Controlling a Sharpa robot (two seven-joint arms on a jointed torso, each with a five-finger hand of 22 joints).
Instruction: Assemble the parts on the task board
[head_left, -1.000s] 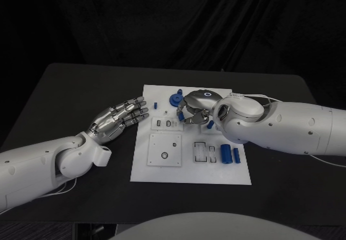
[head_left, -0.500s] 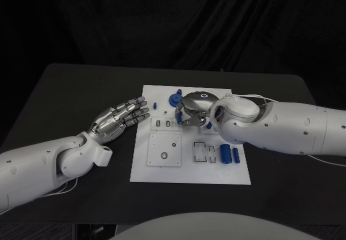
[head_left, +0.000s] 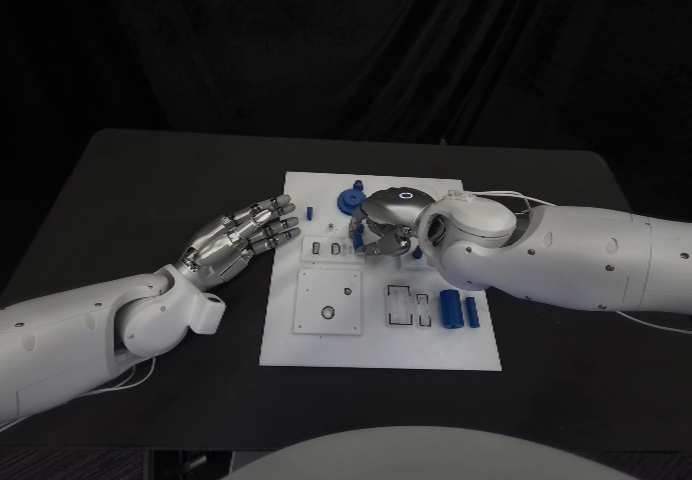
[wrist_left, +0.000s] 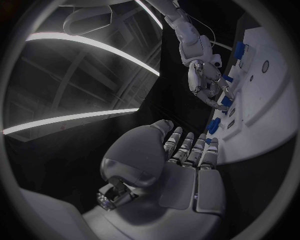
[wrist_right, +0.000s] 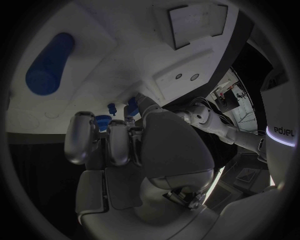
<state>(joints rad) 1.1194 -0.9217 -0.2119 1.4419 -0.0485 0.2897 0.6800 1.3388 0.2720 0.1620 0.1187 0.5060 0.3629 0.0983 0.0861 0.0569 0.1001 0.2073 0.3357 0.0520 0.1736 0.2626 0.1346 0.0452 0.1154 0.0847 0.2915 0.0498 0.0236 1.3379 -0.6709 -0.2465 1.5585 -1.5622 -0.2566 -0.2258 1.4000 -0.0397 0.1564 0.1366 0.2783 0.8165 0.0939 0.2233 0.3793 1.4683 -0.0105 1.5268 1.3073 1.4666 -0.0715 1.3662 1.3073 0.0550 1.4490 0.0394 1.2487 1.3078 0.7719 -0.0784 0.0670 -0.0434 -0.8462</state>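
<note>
The white task board (head_left: 379, 335) lies mid-table. My right hand (head_left: 379, 226) hovers over its upper middle with fingers curled in, and in the right wrist view (wrist_right: 125, 145) a small blue part (wrist_right: 102, 121) sits pinched between the fingertips. Just beyond that hand a blue gear (head_left: 349, 199) stands on the board, with a small blue peg (head_left: 312, 210) to its left. Two blue cylinders (head_left: 451, 305) lie near the board's right edge. My left hand (head_left: 245, 236) hovers beside the board's left edge with fingers stretched out, holding nothing; the left wrist view shows it (wrist_left: 181, 150) too.
A raised square plate (head_left: 330, 297) with a hole sits on the board's lower left, and rectangular slots (head_left: 410, 304) lie beside it. Black table (head_left: 144, 190) surrounds the board on every side. My right forearm (head_left: 577, 260) covers the board's upper right corner.
My right hand has shifted slightly to the left over the board's upper middle. The left hand has stayed where it was.
</note>
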